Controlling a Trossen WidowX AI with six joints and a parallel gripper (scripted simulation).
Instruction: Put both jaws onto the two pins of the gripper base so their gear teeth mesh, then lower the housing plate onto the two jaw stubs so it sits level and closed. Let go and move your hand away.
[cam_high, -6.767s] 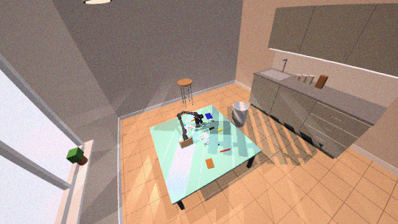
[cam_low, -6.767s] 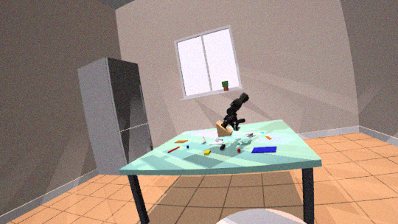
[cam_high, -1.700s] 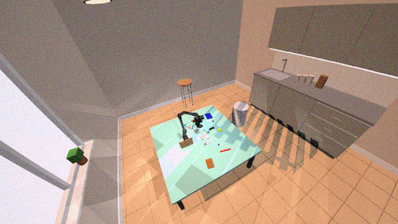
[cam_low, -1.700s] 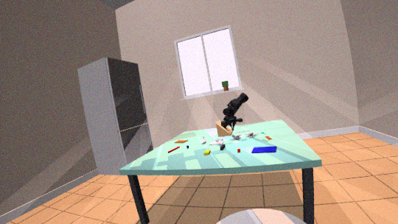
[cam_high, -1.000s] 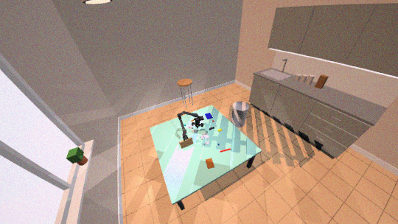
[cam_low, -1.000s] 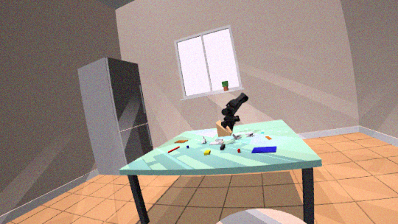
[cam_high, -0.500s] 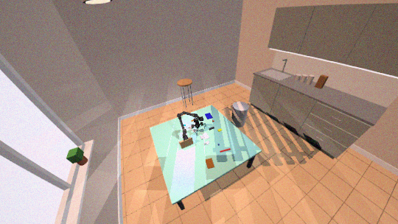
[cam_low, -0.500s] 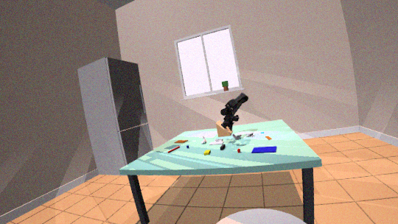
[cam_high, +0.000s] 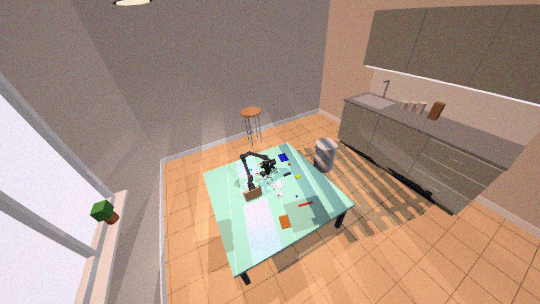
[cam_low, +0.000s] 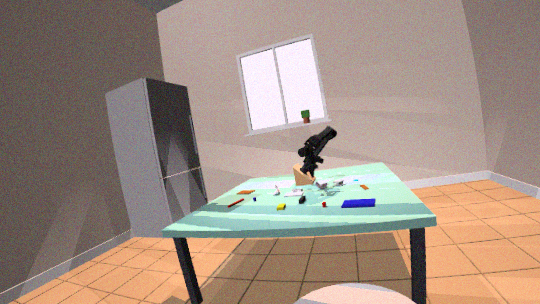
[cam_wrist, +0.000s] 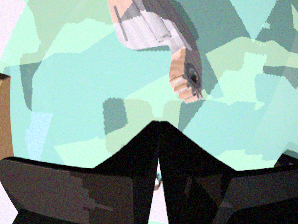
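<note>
From the top view, with the yellow block (cam_high: 298, 176) (cam_low: 281, 206) as the landmark, the claw (cam_high: 268, 169) (cam_wrist: 158, 128) is to the left and slightly above, low over the green table (cam_high: 225, 225) (cam_low: 240, 227). Its two fingers are closed right up, meeting at the tips — and there is nothing between them.

In the wrist view a pale grey toothed jaw (cam_wrist: 172, 44) lies on its own beyond the fingertips, apart from them; the round hole near its teeth is in plain sight. Its teeth mesh with nothing there.

Around the yellow block, again seen from the top, a small black piece (cam_high: 287, 174) (cam_low: 302, 199) is just to the left. A flat white part (cam_high: 277, 185) (cam_low: 294, 193) lies farther left and a bit lower, with a smaller white part (cam_high: 280, 194) (cam_low: 277, 190) below that. Which of these is the housing plate or the gripper base, I can't tell; they are too small.

The blue pad (cam_high: 283, 157) (cam_low: 358, 203) is above and left of the yellow block, the red stick (cam_high: 305, 204) (cam_low: 236, 202) below it, and the orange pad (cam_high: 285, 222) (cam_low: 245, 192) farther below. The wooden block (cam_high: 252, 194) (cam_low: 303, 176) is well off to the left, by the arm's foot.
</note>
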